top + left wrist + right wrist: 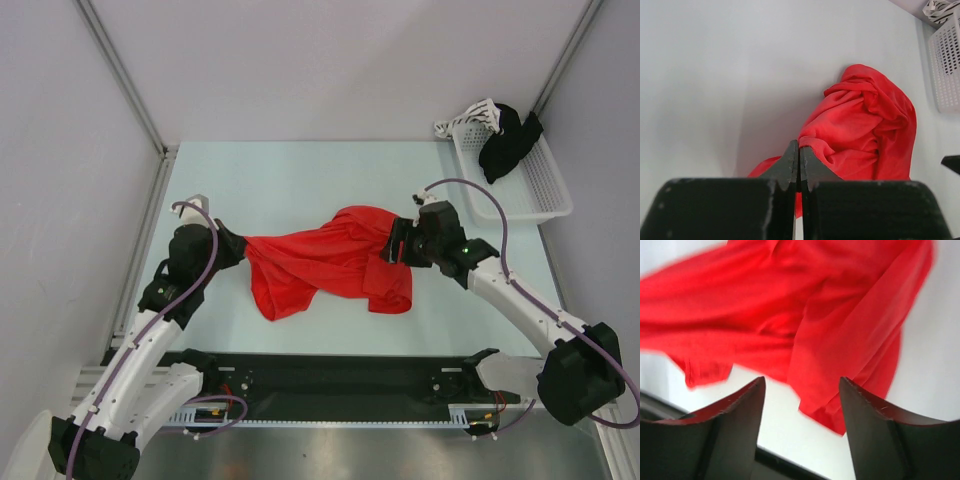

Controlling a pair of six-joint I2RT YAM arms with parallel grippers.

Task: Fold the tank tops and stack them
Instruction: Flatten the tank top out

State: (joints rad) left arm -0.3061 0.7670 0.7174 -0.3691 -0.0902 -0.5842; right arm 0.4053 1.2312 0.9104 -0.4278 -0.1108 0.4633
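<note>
Red tank top (325, 262): plain bright red, thin soft fabric, unfolded, bunched into a twisted, wrinkled band with loose folds sagging at both ends. It lies left of and nearer than the white mesh basket (540, 192), well apart from it.

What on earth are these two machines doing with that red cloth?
Two robot arms are working on a red tank top, which lies bunched and unfolded on the table. The left tool is shut on one edge of it. The right tool is open at the other end, with the cloth just beyond its jaws and not gripped. A white basket at the far right corner holds a dark garment.
</note>
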